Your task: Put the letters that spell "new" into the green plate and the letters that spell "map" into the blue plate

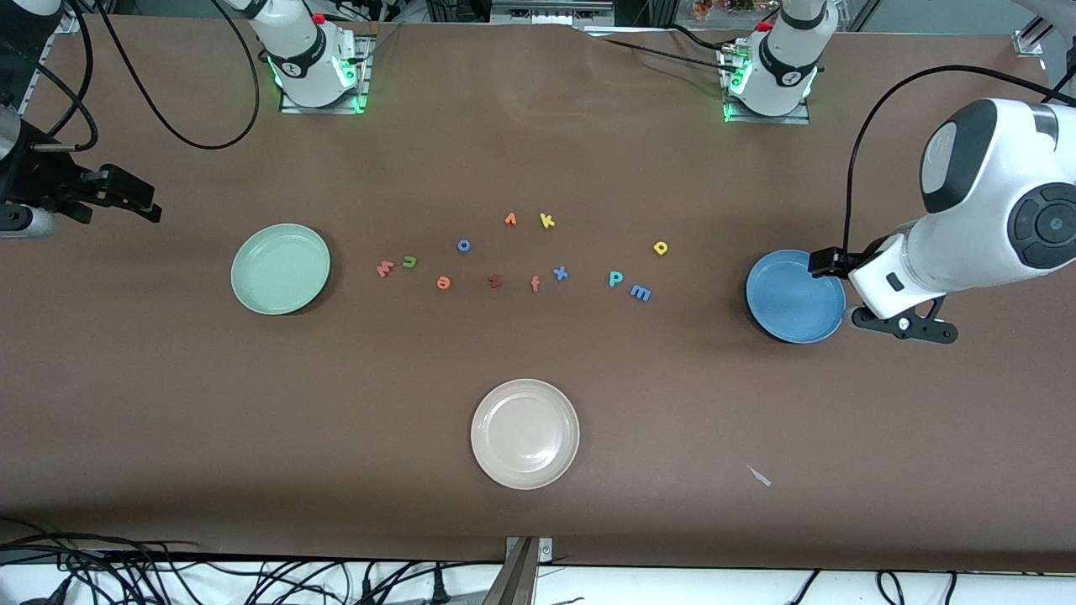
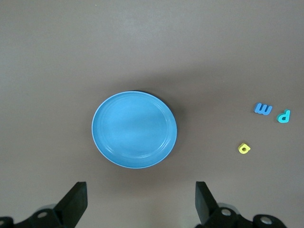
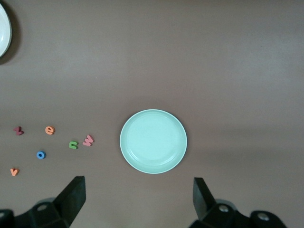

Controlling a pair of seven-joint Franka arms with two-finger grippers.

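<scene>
Both my arms waited aloft. My left gripper (image 2: 140, 204) hung with fingers spread wide, holding nothing, over the table at the blue plate (image 1: 794, 296), toward the left arm's end. My right gripper (image 3: 137, 202) hung likewise spread and empty, over the right arm's end of the table near the green plate (image 1: 280, 268).

Both plates sat flat and bare. The letters lay flat in a loose band between them, its long axis running from one plate to the other. Just beside the green plate: pink-red w (image 1: 385, 269) and green n (image 1: 408, 261) close together, orange e (image 1: 443, 282) slightly nearer the camera. Toward the blue plate: teal p (image 1: 616, 279) and blue m (image 1: 640, 292) almost touching, yellow a (image 1: 661, 247) farther from the camera. In the front view the w, n and m appeared turned from upright reading.

A beige plate (image 1: 524, 434) sat nearest the camera.
</scene>
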